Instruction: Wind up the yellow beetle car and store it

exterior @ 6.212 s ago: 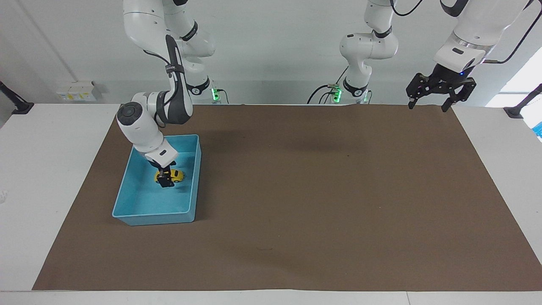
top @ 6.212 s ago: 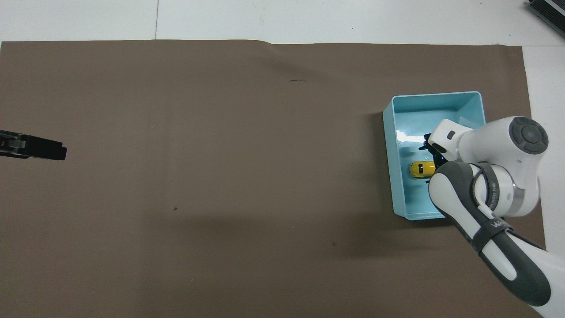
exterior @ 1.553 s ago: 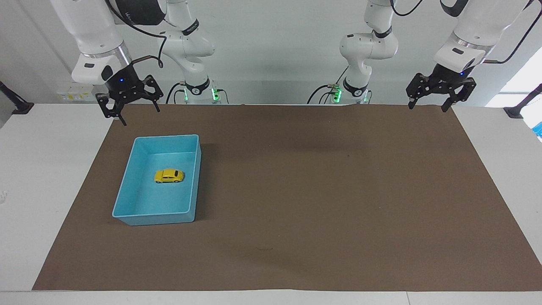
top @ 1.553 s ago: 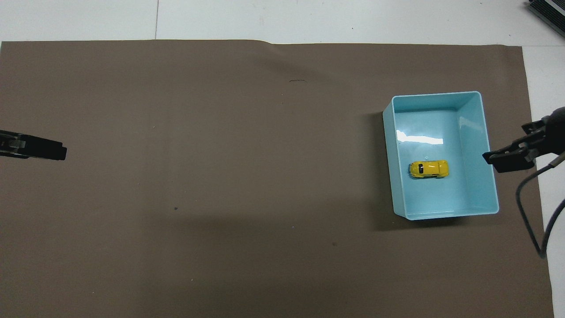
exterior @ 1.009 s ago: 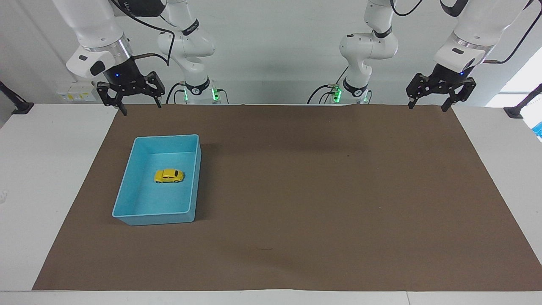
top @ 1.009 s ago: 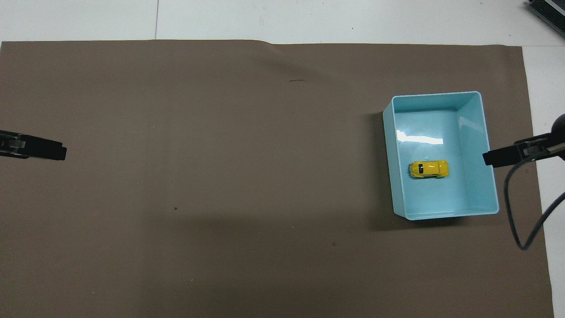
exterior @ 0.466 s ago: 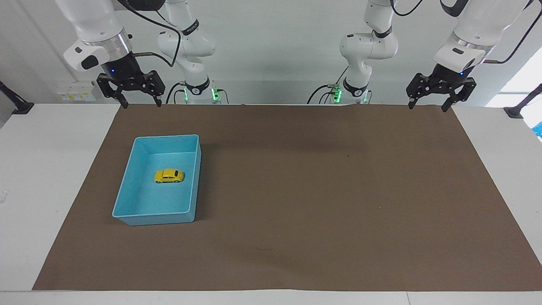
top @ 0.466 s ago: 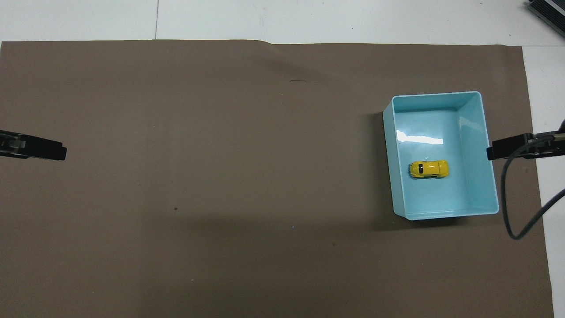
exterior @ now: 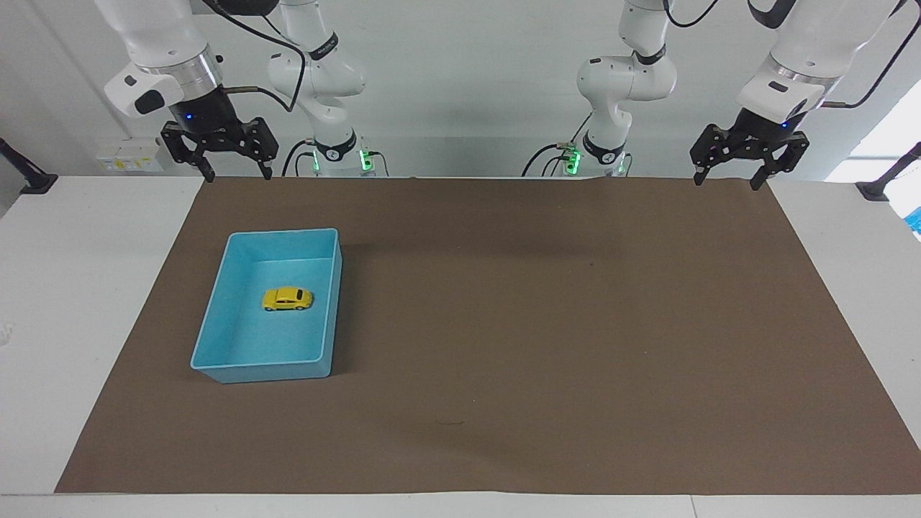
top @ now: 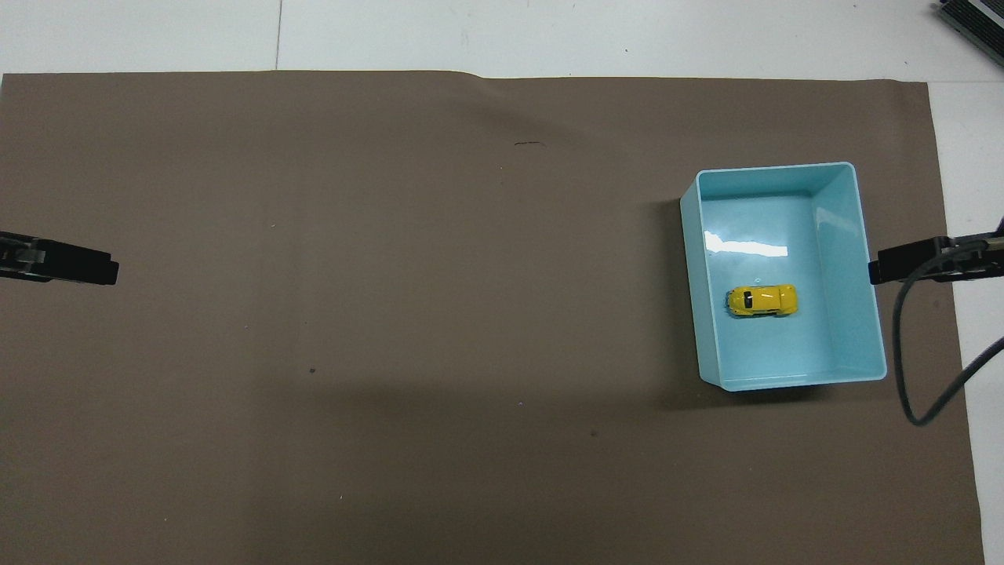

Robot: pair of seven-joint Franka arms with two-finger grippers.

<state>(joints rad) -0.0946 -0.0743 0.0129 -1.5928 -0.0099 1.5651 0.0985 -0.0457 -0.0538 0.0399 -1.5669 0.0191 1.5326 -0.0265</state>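
Note:
The yellow beetle car (exterior: pixel 287 298) (top: pixel 762 300) stands on its wheels inside the light blue bin (exterior: pixel 216 327) (top: pixel 859 235), toward the right arm's end of the table. My right gripper (exterior: pixel 221 173) (top: pixel 877 272) hangs open and empty, raised over the mat's corner at the robots' edge, apart from the bin. My left gripper (exterior: pixel 725 178) (top: pixel 110 271) waits open and empty, raised over the mat's other corner at the robots' edge.
A brown mat (exterior: pixel 547 324) (top: pixel 392 314) covers most of the white table. A dark cable (top: pixel 902 369) hangs from the right arm beside the bin. A small white box (exterior: pixel 129 155) sits at the table's edge near the right arm.
The right gripper has let go of the car in the bin, risen, and pulled back to the mat's corner. The car and the left arm have stayed still.

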